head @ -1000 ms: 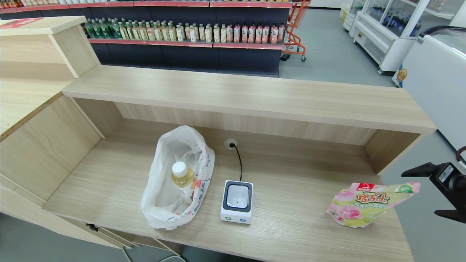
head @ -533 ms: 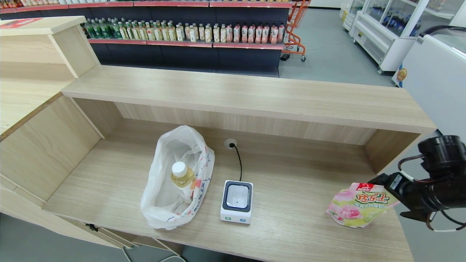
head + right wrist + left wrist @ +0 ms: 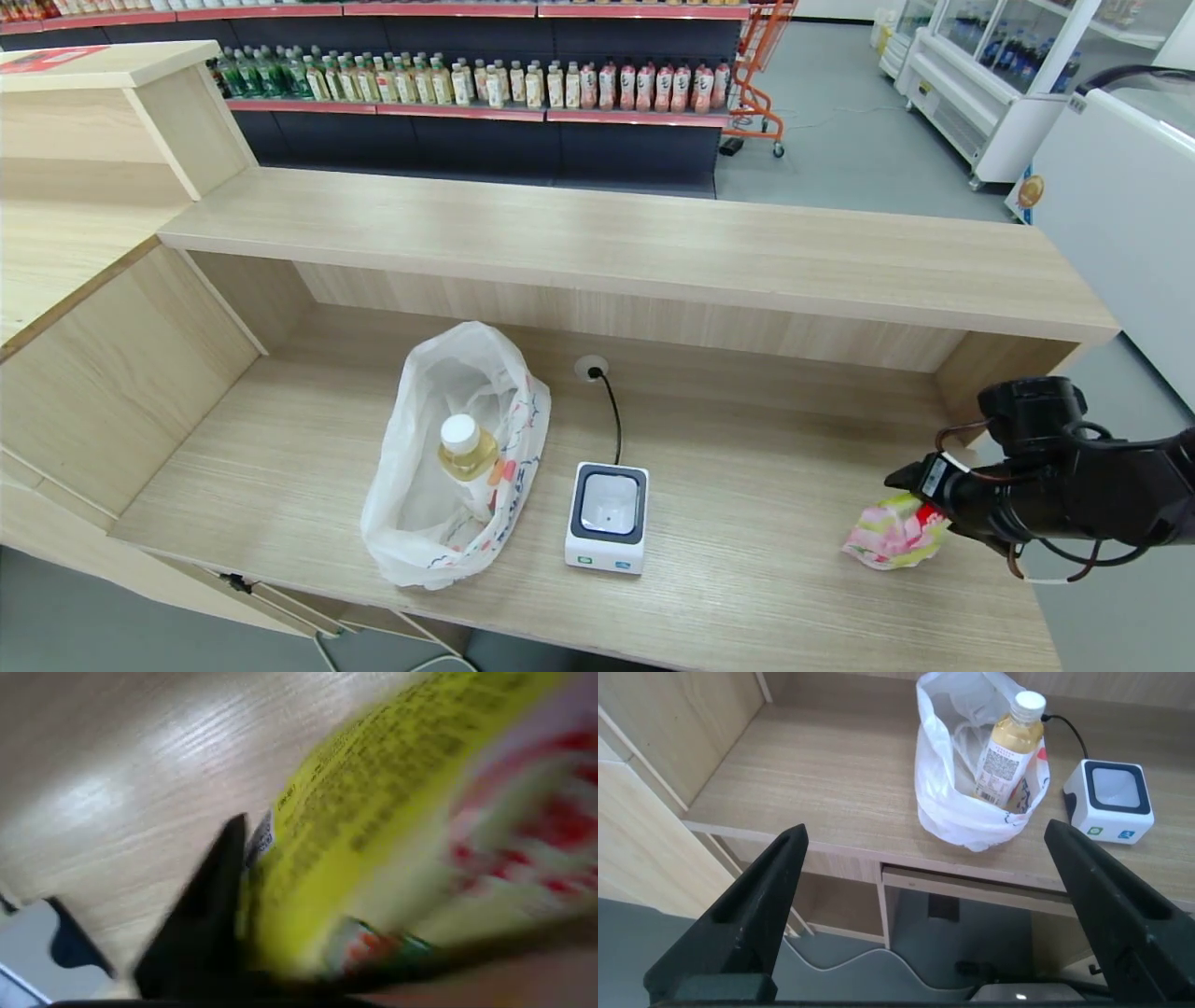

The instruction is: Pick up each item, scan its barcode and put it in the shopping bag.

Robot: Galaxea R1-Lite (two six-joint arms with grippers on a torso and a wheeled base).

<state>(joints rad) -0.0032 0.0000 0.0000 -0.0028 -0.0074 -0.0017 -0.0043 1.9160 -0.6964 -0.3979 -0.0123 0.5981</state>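
Note:
A pink and green snack pouch lies on the right of the counter. My right gripper is down on the pouch's upper end and covers much of it. In the right wrist view the pouch's yellow printed back fills the space beside one black finger, which stands wide to the side, so the gripper is open around the pouch. The white shopping bag holds a tea bottle, with the white scanner just to its right. My left gripper hangs open higher than the counter's front edge, facing the bag.
A black cable runs from the scanner to a hole in the counter. A raised shelf overhangs the back of the counter, and a side wall closes it on the right. Shop shelves and freezers stand beyond.
My right arm swung in from the right edge and came down onto the pouch, whose top now looks pressed and crumpled. Bag, bottle and scanner have not moved.

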